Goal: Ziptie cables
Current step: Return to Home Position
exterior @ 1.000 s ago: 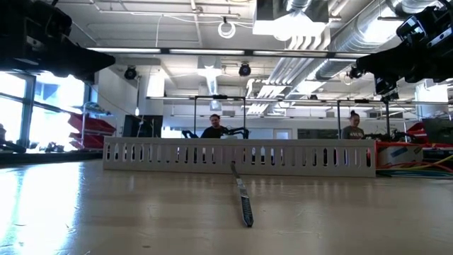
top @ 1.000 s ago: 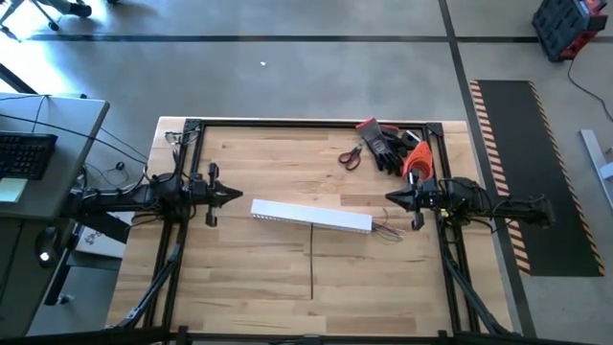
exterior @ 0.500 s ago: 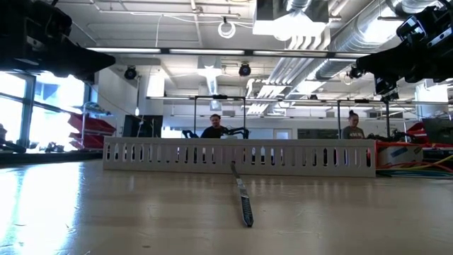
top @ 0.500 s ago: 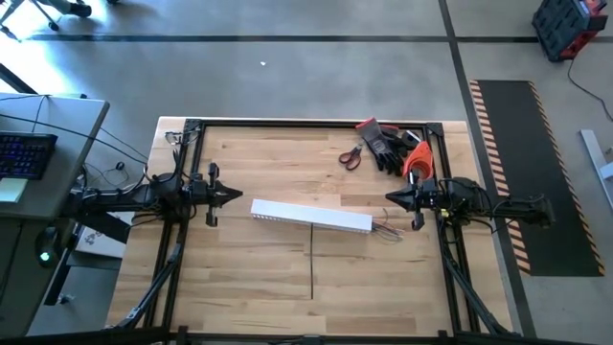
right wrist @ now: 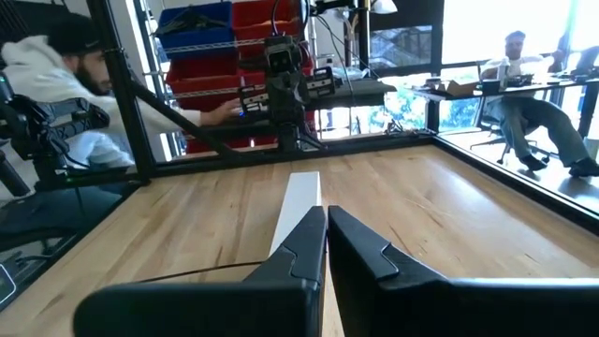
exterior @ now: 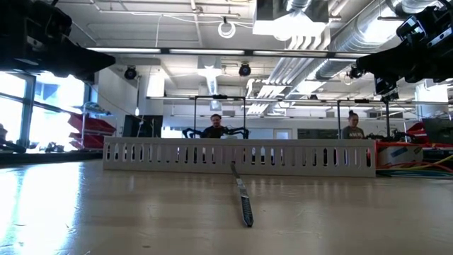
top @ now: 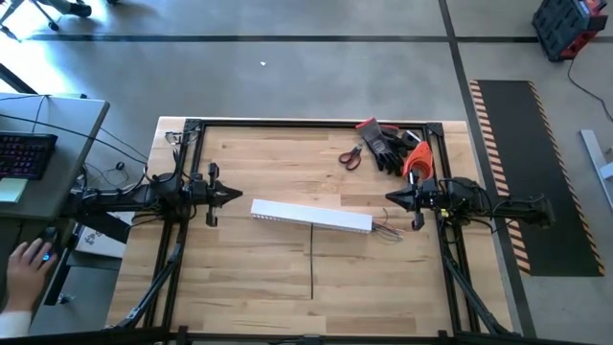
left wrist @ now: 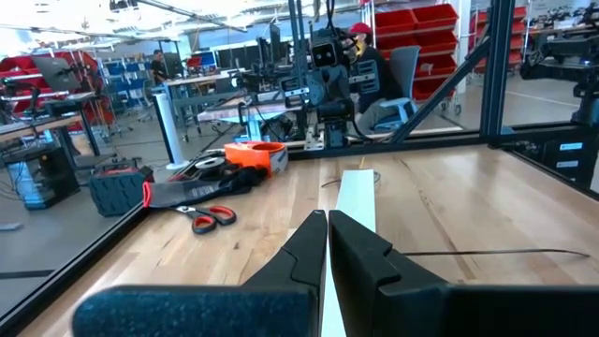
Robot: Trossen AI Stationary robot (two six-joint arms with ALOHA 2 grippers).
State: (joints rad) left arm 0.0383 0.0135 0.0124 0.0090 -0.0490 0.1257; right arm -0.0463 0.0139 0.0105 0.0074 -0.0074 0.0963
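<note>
The cables (top: 388, 230) are a few thin mixed-colour wires splaying out of the right end of the white comb-toothed duct (top: 311, 217), which lies flat on the table's middle. A black zip tie (top: 312, 259) lies flat, running from the duct toward the near edge; the low view shows it in front of the duct (exterior: 244, 202). My left gripper (top: 235, 195) hovers shut above the table left of the duct. My right gripper (top: 391, 197) hovers shut just right of the duct's right end, above the cables. Each wrist view shows the fingers closed together (left wrist: 327, 217) (right wrist: 325, 213).
Red-handled scissors (top: 351, 156), dark gloves (top: 388, 144) and an orange tool (top: 417, 161) lie at the far right corner. A black frame (top: 306, 123) rims the table. A person's hand (top: 24, 259) is at the desk left of the table. People sit beyond the table.
Both arms have kept still. A person's hand has come into view at the desk to the left of the table.
</note>
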